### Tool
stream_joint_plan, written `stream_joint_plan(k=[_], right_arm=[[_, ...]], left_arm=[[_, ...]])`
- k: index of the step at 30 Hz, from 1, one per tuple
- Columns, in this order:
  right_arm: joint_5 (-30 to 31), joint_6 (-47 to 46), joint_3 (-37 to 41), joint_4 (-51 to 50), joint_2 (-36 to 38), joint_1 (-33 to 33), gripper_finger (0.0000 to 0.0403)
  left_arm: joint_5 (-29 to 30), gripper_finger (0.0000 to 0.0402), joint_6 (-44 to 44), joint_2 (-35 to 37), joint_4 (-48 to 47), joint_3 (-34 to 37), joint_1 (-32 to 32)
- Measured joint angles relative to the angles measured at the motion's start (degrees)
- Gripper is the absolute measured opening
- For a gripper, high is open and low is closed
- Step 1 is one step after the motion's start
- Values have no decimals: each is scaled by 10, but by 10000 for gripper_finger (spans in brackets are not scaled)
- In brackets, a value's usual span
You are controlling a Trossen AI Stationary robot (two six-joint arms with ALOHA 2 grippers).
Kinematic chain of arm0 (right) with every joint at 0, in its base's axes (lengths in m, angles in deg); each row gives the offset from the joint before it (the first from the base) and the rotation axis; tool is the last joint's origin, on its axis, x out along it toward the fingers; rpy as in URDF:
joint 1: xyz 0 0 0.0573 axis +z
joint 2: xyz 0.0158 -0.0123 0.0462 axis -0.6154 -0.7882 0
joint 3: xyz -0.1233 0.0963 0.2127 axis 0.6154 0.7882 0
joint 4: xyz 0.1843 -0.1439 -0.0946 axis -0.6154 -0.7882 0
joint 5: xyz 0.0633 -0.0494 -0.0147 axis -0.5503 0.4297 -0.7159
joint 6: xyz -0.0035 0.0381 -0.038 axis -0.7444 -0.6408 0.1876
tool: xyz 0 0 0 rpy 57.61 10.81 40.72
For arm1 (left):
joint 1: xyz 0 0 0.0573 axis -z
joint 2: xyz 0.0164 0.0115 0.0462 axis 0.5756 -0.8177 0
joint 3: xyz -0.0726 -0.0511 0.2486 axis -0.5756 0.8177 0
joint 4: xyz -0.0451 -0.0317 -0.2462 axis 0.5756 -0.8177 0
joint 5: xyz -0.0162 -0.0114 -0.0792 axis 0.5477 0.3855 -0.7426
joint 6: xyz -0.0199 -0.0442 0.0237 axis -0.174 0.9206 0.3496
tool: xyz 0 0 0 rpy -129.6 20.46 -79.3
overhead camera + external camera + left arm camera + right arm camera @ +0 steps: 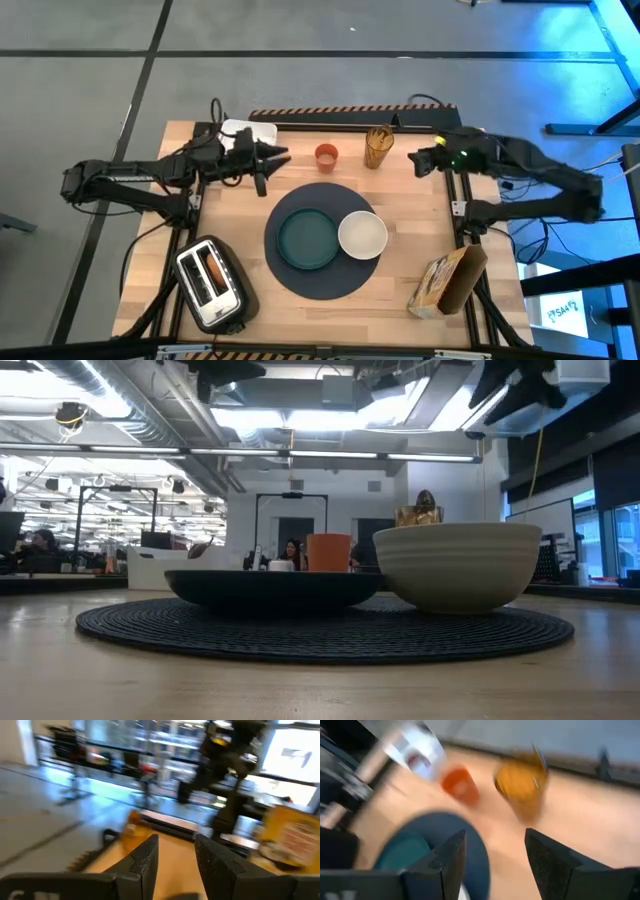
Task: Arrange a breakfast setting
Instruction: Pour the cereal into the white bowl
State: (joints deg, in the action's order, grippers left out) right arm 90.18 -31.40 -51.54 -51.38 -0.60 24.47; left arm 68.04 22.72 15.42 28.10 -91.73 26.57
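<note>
The round dark-grey mat (320, 268) lies at the table's middle. On it rest the teal plate (305, 240) and, to its right, the white bowl (362, 235). The small orange cup (326, 156) stands on the wood beyond the mat. An orange-brown piece (214, 272) sits in a toaster slot. The spoon does not show; the dark red fruit shows, blurred, in the white tray. My left gripper (284, 157) hovers open left of the cup, pointing right. My right gripper (417, 160) hovers open at the far right, pointing left. The low view shows the plate (275, 585), the bowl (458, 565) and the cup (328, 552).
An amber glass (378, 148) with sticks in it stands right of the cup. A silver toaster (212, 285) sits at the near left and a yellow box (447, 282) at the near right. A white tray (250, 131) lies at the far left.
</note>
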Motion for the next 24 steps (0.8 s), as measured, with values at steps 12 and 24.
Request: stream_joint_plan(k=[12, 24], right_arm=[[-173, -131, -244, -287, -182, 115, 191], [-230, -451, -259, -302, -168, 356, 191]], left_arm=[[-80, 124, 0, -55, -11, 0, 26], [-101, 124, 0, -98, -19, 0, 68]])
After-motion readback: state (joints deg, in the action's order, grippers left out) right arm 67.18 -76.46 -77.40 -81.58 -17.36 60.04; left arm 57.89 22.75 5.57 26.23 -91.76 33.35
